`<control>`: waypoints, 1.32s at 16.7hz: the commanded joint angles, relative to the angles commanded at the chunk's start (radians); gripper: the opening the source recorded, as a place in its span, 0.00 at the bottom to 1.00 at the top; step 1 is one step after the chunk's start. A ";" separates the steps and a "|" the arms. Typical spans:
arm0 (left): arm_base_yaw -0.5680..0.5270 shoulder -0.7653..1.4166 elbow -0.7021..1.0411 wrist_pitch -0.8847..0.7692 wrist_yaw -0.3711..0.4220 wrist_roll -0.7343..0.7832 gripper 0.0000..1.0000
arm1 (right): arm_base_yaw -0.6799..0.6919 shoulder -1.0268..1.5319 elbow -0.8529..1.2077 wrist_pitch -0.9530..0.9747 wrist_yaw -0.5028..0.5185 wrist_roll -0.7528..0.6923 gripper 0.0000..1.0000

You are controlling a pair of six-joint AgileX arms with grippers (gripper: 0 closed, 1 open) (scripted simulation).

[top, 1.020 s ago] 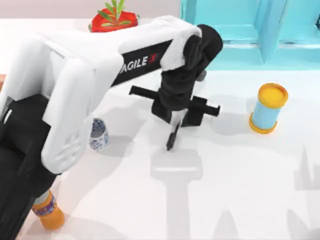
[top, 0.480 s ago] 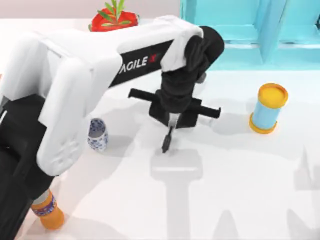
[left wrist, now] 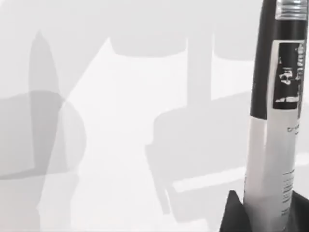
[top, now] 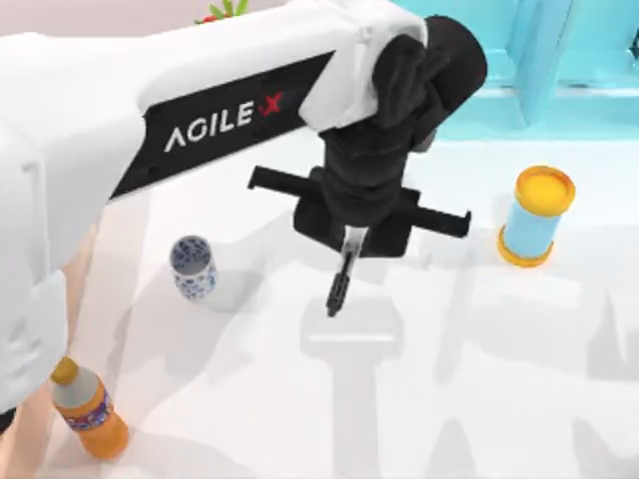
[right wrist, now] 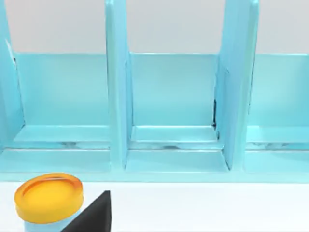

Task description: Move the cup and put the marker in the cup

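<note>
The left gripper (top: 348,242) is clamped on the marker (top: 340,282), which hangs down above the table (top: 469,379). The cup (top: 193,266) stands well apart, to its left.

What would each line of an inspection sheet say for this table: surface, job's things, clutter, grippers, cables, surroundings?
Surface: white table, crossed by shadows.
Job's things: cup upright at the table's left, holding nothing; marker hanging tip-down from the left gripper, to the right of the cup and not above it.
Clutter: orange bottle at the near left; blue cylinder with a yellow top at the right.
Grippers: left gripper above the table's middle, shut on the marker; the right arm's wrist view faces the shelf.
Cables: nothing seen.
Surroundings: turquoise shelf with open compartments at the far edge.
</note>
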 joint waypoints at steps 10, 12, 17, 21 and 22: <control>-0.020 -0.067 -0.084 0.028 -0.020 -0.016 0.00 | 0.000 0.000 0.000 0.000 0.000 0.000 1.00; -0.016 -0.103 -0.150 0.117 -0.040 0.008 0.00 | 0.000 0.000 0.000 0.000 0.000 0.000 1.00; 0.006 -0.240 -0.422 0.476 -0.107 0.100 0.00 | 0.000 0.000 0.000 0.000 0.000 0.000 1.00; 0.035 -0.381 -0.702 0.851 -0.164 0.195 0.00 | 0.000 0.000 0.000 0.000 0.000 0.000 1.00; 0.043 -0.419 -0.775 0.952 -0.178 0.220 0.00 | 0.000 0.000 0.000 0.000 0.000 0.000 1.00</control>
